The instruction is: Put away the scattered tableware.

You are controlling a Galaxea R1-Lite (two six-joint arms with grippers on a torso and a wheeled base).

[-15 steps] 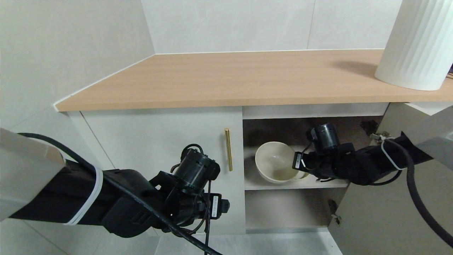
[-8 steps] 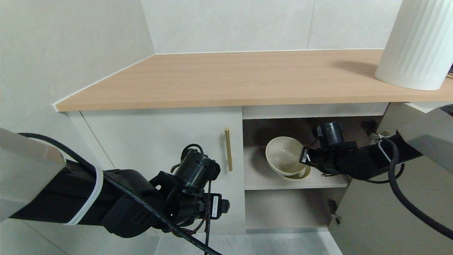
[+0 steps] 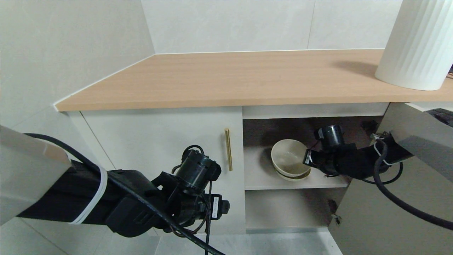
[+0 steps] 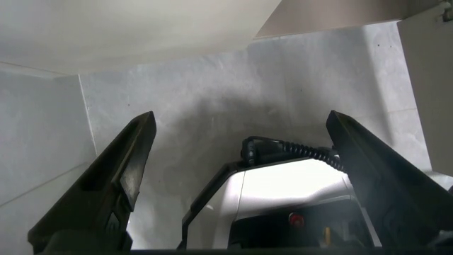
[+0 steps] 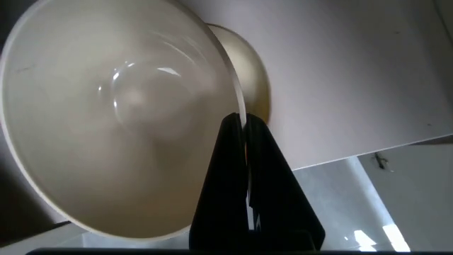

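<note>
A cream bowl (image 3: 288, 159) sits tilted inside the open cupboard on the middle shelf (image 3: 258, 179), resting on a second, darker-rimmed bowl (image 3: 299, 176). My right gripper (image 3: 307, 161) reaches in from the right and is shut on the cream bowl's near rim. In the right wrist view the fingers (image 5: 244, 163) pinch the rim of the bowl (image 5: 120, 120), with the lower bowl (image 5: 251, 74) behind it. My left arm (image 3: 191, 184) hangs low before the closed left door. My left gripper (image 4: 241, 124) is open over the grey floor, nothing between its fingers.
The left cupboard door is closed, with a gold handle (image 3: 228, 149). The right door (image 3: 375, 212) stands swung open beside my right arm. A tall white ribbed vessel (image 3: 417, 42) stands on the wooden countertop (image 3: 230, 78). The lower shelf space (image 3: 283, 209) is bare.
My right gripper has carried the cream bowl rightward and deeper into the cupboard, tipping it from steeply tilted toward level onto the lower bowl. The left arm has stayed put.
</note>
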